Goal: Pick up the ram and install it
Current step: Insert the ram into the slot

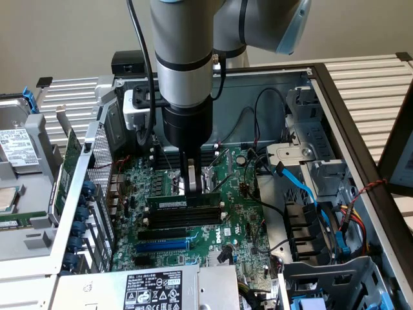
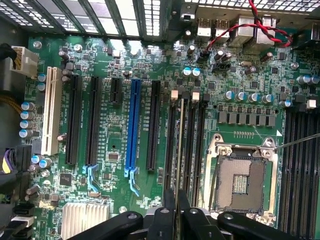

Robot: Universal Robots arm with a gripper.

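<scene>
The ram is a dark green stick with a pale label. It stands on edge along one of the black memory slots of the green motherboard inside the open computer case. My gripper comes straight down onto its upper edge, near the middle of its length. In the wrist view the ram is a thin edge-on line between the black slots, and it runs in between the fingers of my gripper, which are shut on it.
The processor socket lies right beside the memory slots. A long blue slot and more black slots sit further off. Blue cables, a drive cage and the power supply crowd the case.
</scene>
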